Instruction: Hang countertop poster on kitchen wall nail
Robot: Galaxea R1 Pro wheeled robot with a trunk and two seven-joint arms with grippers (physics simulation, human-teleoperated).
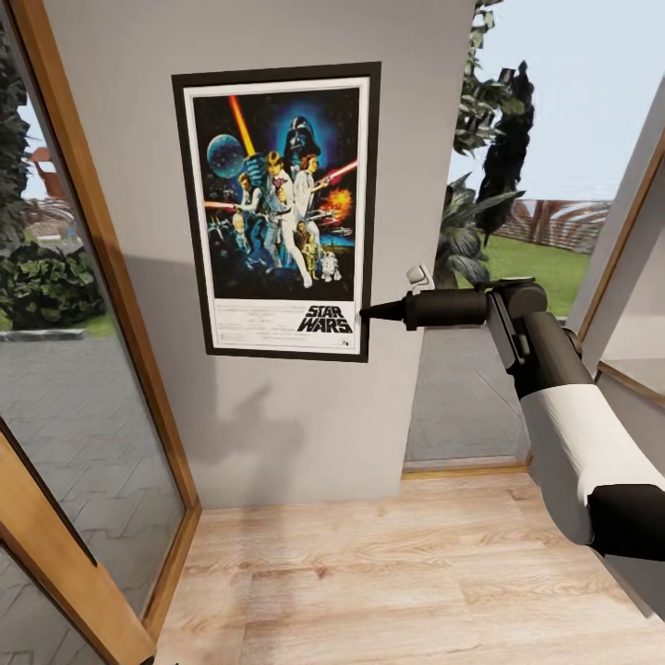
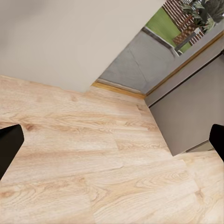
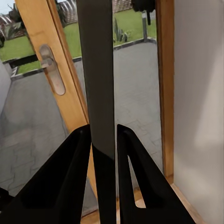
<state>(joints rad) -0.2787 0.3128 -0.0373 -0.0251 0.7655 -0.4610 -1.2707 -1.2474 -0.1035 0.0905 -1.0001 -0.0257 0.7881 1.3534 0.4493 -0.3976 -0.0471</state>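
Observation:
The black-framed Star Wars poster (image 1: 277, 203) stands upright and clear of the grey wall (image 1: 277, 434), well above the floor. My right gripper (image 1: 367, 314) reaches in from the right and is shut on the poster's right edge near its lower corner. In the right wrist view the frame's thin edge (image 3: 95, 70) runs between the two black fingers (image 3: 70, 177), which pinch it. My left gripper (image 2: 112, 140) is open over the wood floor, its fingertips (image 2: 9, 142) far apart with nothing between them. The kitchen countertop is out of view, and I cannot make out a nail.
A wood-framed glass door (image 1: 102, 277) stands at the left of the wall, with its handle (image 3: 49, 70) in the right wrist view. A tall window (image 1: 517, 231) opens to the garden on the right. Light wood floor (image 1: 369, 573) lies below.

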